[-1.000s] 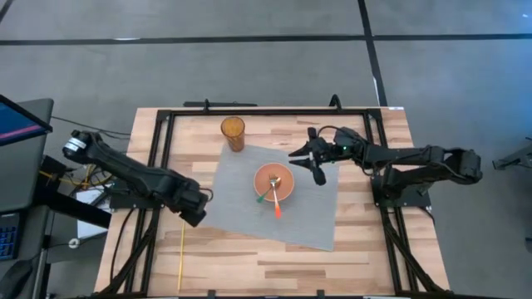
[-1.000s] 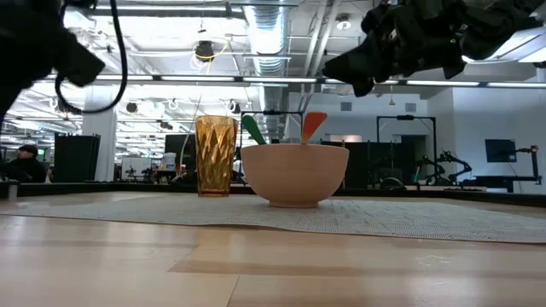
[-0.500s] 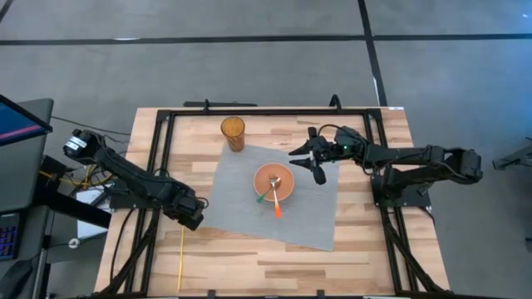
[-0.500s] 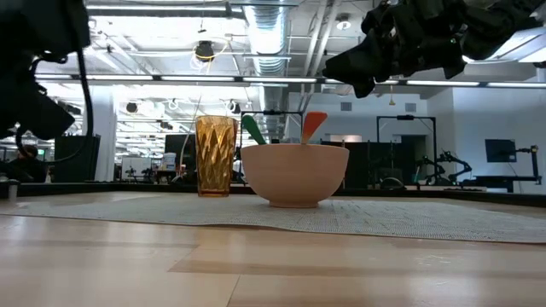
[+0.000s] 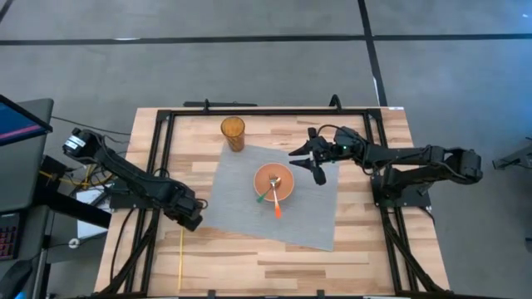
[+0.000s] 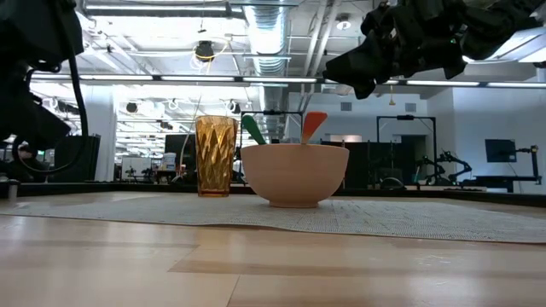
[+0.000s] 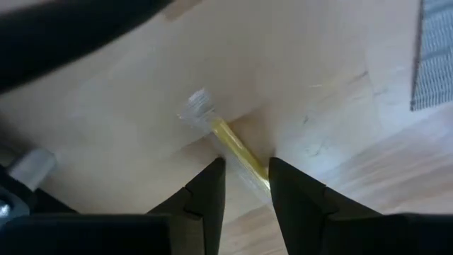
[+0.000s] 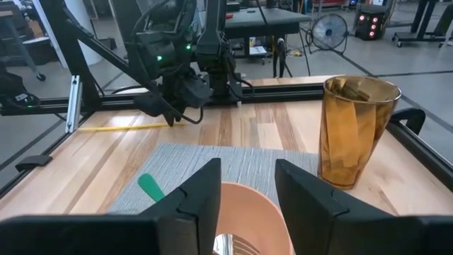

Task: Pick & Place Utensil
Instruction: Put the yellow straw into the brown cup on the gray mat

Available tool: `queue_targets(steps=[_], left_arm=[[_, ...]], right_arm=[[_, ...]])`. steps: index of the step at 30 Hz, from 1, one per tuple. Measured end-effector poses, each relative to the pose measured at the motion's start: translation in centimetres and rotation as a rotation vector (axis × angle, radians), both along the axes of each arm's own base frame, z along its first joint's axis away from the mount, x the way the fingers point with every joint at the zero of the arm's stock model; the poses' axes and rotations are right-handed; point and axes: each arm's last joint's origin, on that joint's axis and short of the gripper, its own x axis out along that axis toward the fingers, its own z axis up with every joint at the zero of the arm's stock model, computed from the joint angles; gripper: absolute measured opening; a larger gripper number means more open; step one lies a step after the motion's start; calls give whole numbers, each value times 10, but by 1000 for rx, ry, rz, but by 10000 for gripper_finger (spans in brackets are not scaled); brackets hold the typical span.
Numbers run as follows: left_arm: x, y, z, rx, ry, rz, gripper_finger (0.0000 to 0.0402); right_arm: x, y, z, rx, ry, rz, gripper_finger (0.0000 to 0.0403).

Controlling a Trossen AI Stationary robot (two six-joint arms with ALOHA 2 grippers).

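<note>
A thin yellow utensil (image 5: 180, 257) with a clear end (image 7: 195, 108) lies flat on the bare wood by the table's left near side. My left gripper (image 5: 191, 221) is low over its far end, open; in the left wrist view the gripper (image 7: 244, 166) has a finger on either side of the yellow handle (image 7: 233, 145), and no touch shows. My right gripper (image 5: 314, 162) hangs open above the mat, to the right of the orange bowl (image 5: 273, 183). The bowl holds a green-handled and an orange-handled utensil, leaning on its rim.
The bowl stands on a grey mat (image 5: 316, 216) in the table's middle. An amber cup (image 5: 233, 133) stands at the mat's far left corner, also in the right wrist view (image 8: 354, 127). Black frame rails (image 5: 158, 166) run along the table's sides. Bare wood lies near.
My left gripper has moved down and a little toward the table's left near corner, settling over the yellow utensil's far end. In the low view its arm has dropped from the top of the picture. The right arm has kept still.
</note>
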Motion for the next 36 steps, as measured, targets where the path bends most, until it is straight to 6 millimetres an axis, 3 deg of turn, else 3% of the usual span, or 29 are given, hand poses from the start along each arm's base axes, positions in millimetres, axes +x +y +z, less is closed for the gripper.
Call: queue_targets(steps=[4,11,17,22,25,36], left_arm=[[1,-1,0,0,-37,-76,87],[6,-2,3,-7,-136,-119,9],[13,-2,20,-10,-327,-110,7],[26,0,58,77,-613,-173,5],[31,6,88,215,-791,-239,5],[55,36,200,1130,-1287,-600,5]], right_arm=[[0,0,0,0,0,0,128],[0,0,0,0,1,0,129],[0,0,0,0,1,0,129],[0,0,0,1,2,0,130],[0,0,0,1,2,0,130],[0,0,0,0,0,0,130]])
